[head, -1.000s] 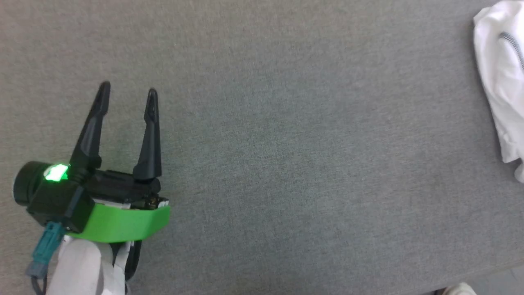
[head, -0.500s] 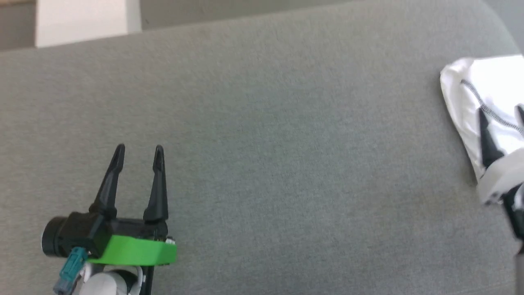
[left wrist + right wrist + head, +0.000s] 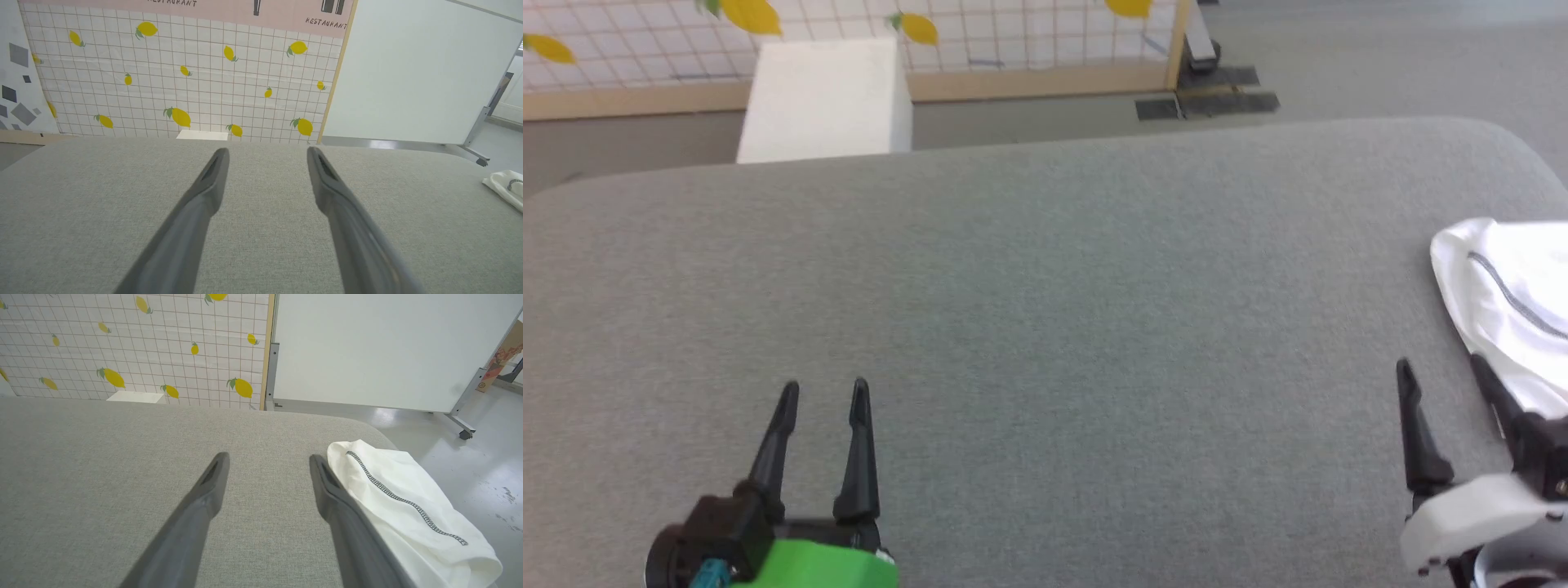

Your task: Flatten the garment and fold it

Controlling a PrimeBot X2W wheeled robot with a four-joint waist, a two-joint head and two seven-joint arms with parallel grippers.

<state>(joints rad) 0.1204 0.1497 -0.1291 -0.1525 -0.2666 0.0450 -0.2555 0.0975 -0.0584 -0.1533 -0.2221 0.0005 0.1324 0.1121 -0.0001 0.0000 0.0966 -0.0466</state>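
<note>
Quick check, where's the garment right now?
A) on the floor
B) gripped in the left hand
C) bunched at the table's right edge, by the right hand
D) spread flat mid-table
C: the garment lies bunched at the table right edge, beside the open right hand, which holds nothing.

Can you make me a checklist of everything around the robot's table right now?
Surface: grey fabric table, smooth.
Job's things: white garment bunched at the table's right edge, not flattened.
Clutter: nothing seen.
Grippers: left gripper open over the table; right gripper open, fingers beside the garment.
Cables: teal plug at the left gripper's base.
Surroundings: white box, lemon-patterned wall, white board on wheels.
</note>
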